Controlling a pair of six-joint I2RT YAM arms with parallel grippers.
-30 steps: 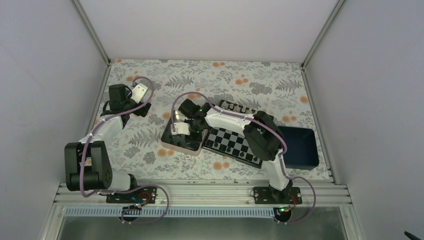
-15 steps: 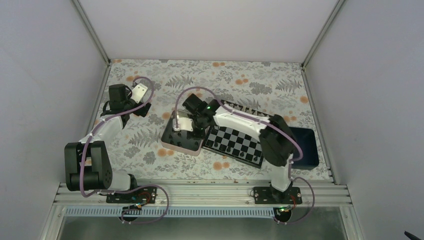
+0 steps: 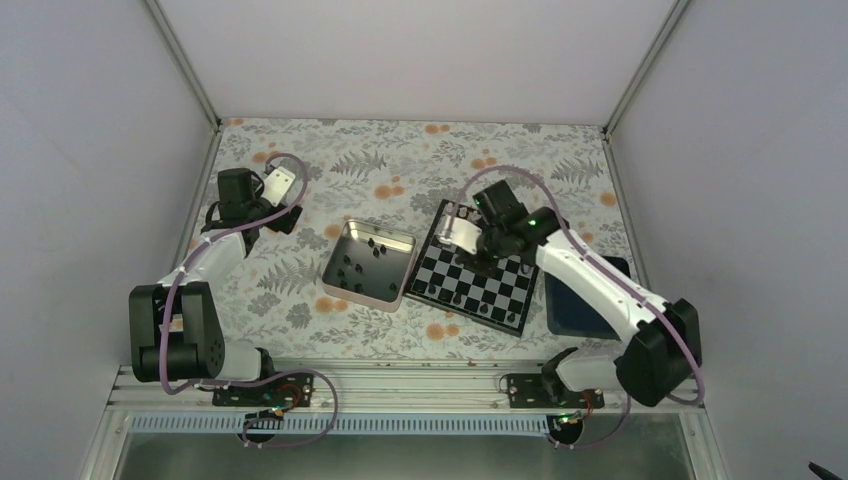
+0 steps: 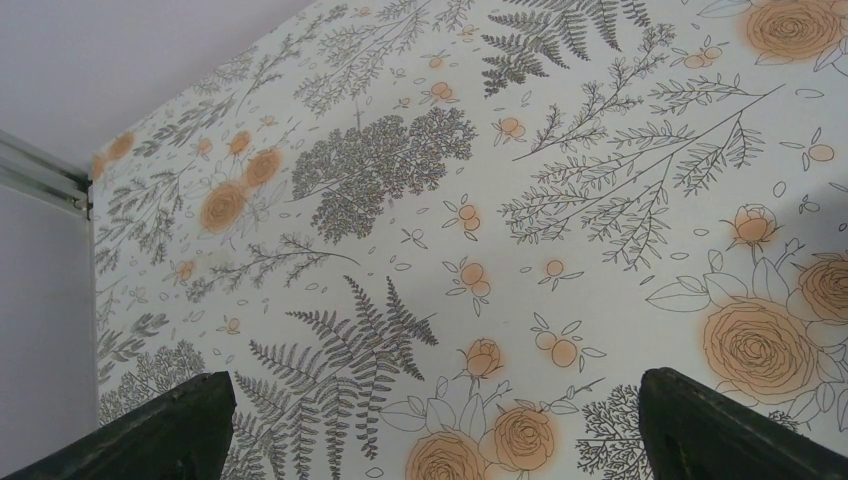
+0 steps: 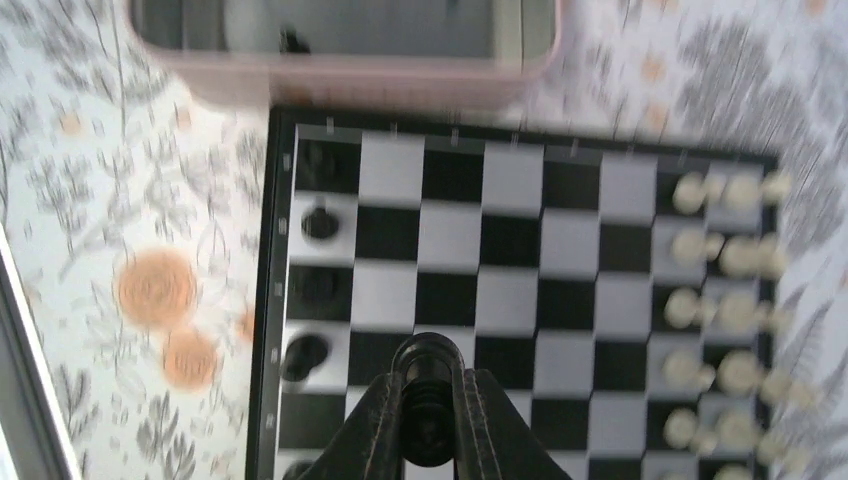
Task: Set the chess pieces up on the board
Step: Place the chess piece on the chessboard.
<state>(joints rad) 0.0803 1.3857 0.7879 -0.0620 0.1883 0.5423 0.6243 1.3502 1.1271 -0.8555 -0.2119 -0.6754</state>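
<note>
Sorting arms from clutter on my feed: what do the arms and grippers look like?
The left arm and right arm have white links, black joints and loose purple cables. The left gripper and right gripper have dark fingers.

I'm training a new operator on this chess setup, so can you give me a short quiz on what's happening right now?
1. True or false: the right claw holds a black piece over the board.
2. Which claw is open? A: left claw. B: right claw.
3. Fill in: the loose black pieces lie in a metal ____ beside the board.
Key: 1 true; 2 A; 3 tin.
</note>
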